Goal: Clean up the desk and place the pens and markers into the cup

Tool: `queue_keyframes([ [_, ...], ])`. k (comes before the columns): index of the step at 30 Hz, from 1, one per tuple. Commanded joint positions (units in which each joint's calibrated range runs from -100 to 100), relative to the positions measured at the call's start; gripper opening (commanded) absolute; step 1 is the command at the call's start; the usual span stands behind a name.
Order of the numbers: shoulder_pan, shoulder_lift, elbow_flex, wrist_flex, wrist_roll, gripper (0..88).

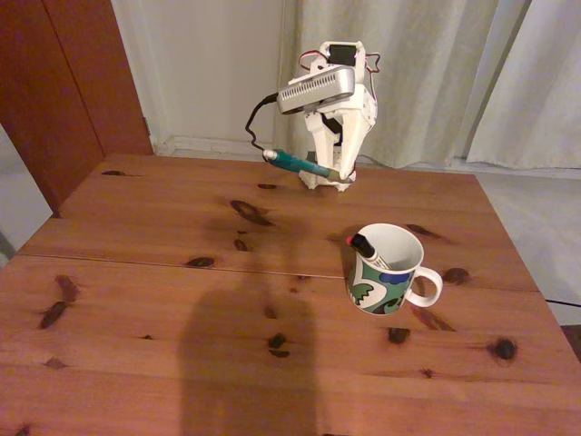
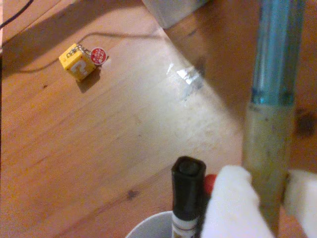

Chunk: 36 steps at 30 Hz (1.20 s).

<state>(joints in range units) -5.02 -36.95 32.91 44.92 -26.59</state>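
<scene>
At the back of the desk (image 1: pixel 136 300), my gripper (image 1: pixel 334 173) is shut on one end of the teal-green pen (image 1: pixel 295 163), which sticks out to the left, raised above the wood. In the wrist view the same pen (image 2: pixel 275 59) runs upward between my white fingers (image 2: pixel 230 206), with the gripper (image 2: pixel 267 198) closed around its pale lower part. The white patterned cup (image 1: pixel 386 272) stands upright right of centre, well in front of the gripper. A black-capped marker (image 2: pixel 188 186) and a red-ended pen (image 2: pixel 210 182) stand inside the cup (image 2: pixel 153 225).
The arm's white base (image 1: pixel 331 177) stands at the desk's far edge, before a curtain (image 1: pixel 408 73). A brown door (image 1: pixel 64 82) is at the back left. A yellow cube keychain (image 2: pixel 77 62) lies on a wooden surface in the wrist view.
</scene>
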Motion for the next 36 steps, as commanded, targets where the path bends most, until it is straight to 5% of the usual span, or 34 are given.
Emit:
queue_keyframes([
  [1,-0.89,1.08,-0.27,-1.87,2.18,0.8],
  [36,-9.09,10.84,-0.9,-8.14,1.87,0.7],
])
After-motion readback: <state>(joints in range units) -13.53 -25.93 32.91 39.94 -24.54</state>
